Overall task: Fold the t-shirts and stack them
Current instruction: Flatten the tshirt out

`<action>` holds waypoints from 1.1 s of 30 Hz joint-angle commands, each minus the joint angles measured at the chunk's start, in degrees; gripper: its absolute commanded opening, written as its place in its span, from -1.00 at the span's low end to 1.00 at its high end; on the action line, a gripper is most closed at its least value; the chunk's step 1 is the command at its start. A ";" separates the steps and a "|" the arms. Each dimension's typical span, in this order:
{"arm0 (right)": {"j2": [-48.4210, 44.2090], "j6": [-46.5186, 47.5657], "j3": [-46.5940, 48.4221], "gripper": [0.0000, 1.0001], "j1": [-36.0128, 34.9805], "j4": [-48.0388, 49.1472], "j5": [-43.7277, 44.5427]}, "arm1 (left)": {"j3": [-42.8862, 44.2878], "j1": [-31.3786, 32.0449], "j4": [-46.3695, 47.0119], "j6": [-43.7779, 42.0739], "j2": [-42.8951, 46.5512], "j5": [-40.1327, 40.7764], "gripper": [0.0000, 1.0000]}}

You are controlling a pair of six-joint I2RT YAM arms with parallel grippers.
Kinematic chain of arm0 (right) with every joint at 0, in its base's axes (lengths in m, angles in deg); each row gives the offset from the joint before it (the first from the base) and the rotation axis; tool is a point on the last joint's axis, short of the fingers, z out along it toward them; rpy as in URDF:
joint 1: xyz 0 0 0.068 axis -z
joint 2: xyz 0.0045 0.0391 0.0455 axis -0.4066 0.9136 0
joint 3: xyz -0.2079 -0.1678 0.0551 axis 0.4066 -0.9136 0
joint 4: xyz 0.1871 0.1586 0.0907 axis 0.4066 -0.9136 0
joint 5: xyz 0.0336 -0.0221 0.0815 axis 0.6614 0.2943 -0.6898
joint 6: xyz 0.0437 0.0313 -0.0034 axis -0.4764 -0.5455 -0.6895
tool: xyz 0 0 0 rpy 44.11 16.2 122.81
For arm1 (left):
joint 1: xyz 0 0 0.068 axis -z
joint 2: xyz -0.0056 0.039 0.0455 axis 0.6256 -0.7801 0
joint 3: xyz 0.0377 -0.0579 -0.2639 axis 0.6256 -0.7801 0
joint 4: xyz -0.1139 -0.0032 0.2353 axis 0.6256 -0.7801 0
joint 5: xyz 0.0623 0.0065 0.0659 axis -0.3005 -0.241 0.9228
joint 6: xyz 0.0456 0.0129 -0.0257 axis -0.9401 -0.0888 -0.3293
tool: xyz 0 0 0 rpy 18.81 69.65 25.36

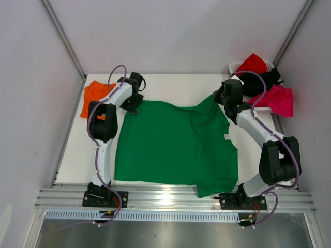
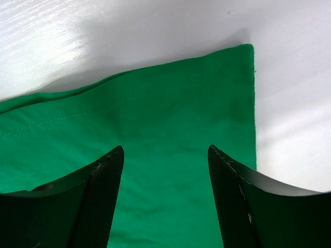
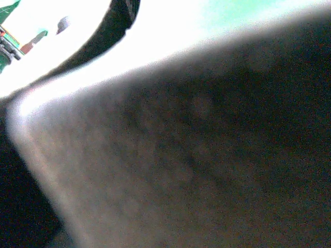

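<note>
Over the worktop [image 1: 77,155], seen from above, the green t-shirt [image 1: 170,147] lies spread at centre; its far-left corner sits near the left gripper [image 1: 133,105], the nearer arm, and its far-right part rises toward the right gripper [image 1: 221,101]. At the left wrist, both fingers [image 2: 98,196] stand spread over the cloth, with that hemmed corner beyond them. At the right wrist, blur hides the cloth; this claw is pressed together, contents undeterminable.

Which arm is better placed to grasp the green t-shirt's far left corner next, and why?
Left. The left gripper hangs open near that corner of the green t-shirt; the right gripper seems shut on the cloth at the shirt's far right side.
</note>
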 commanded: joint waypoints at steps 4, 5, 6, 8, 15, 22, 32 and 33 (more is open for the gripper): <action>-3.34 0.25 -0.52 -0.95 -0.53 1.70 0.28 | -2.09 0.92 -0.95 -0.85 2.32 0.85 0.37; -3.34 0.16 -0.61 -0.94 -0.61 1.70 0.19 | -2.89 0.92 -0.95 -0.76 3.02 0.85 0.39; -3.43 0.16 -0.61 -0.94 -0.70 1.53 0.19 | -3.33 1.00 -1.03 -1.02 3.38 0.33 0.40; -3.60 0.07 -0.61 -0.94 -0.88 1.44 0.37 | -5.61 1.09 -0.17 -2.51 4.08 -0.20 0.41; -4.57 0.95 -0.70 -0.94 -0.97 0.73 1.16 | -11.86 3.28 3.98 -3.48 10.49 2.24 0.41; -6.15 0.42 -2.45 -0.94 -0.79 1.26 1.07 | -18.09 4.26 3.44 -2.96 15.84 6.21 0.42; -7.38 0.16 -3.95 -0.94 -0.88 1.44 0.90 | -23.20 4.87 5.03 -1.99 18.32 5.68 0.42; -7.47 0.16 -4.04 -0.94 -0.88 1.44 0.90 | -23.46 4.96 5.29 -1.99 18.41 5.60 0.42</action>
